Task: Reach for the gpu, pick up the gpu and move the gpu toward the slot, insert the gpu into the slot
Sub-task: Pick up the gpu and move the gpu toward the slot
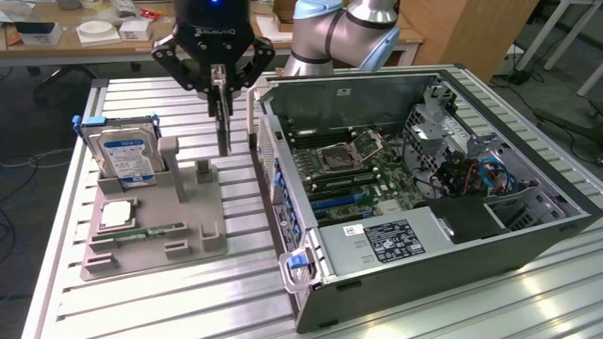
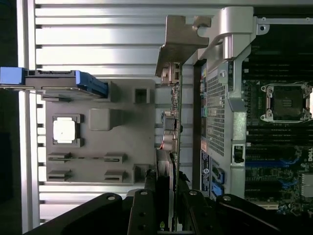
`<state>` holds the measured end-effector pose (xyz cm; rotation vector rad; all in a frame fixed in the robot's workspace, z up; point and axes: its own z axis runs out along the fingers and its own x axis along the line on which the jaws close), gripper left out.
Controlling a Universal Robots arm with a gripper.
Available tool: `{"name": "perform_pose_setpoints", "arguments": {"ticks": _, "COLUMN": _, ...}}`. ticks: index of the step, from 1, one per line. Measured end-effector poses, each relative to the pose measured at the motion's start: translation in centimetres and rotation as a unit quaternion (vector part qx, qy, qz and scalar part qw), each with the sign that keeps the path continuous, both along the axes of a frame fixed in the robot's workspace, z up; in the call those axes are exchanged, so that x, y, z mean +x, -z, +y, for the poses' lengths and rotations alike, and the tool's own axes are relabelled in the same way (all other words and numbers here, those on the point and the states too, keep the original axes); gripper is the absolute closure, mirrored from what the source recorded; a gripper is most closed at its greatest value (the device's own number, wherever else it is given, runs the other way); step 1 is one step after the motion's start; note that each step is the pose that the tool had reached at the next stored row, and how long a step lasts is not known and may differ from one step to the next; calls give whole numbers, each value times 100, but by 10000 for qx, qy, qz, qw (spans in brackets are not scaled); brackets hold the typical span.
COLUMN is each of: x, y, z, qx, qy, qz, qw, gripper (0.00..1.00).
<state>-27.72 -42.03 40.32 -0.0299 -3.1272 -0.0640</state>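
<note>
Gripper (image 1: 219, 97) apparently clamps thin, dark gpu (image 1: 223, 134) edge-on, upright.

a ribbed silver aluminium table (image 1: 141, 304) carries a grey plastic parts holder (image 1: 193, 212) just beside an open dark metal computer case (image 1: 452, 265).

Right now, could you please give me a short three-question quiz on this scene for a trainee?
1. True or false: the gpu is seated in the slot.
2. The gripper is: A) open B) shut on the gpu C) shut on nothing.
3. Fill in: the hard drive stands to the exterior view's ____ of the computer case.
Key: 1 false; 2 B; 3 left.
</note>
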Motion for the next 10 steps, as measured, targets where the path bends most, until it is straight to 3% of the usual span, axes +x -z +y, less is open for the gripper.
{"name": "perform_pose_setpoints", "arguments": {"ticks": 10, "x": 315, "y": 1, "z": 0, "qx": -27, "qy": -1, "qz": 0, "qw": 10000, "gripper": 74}}
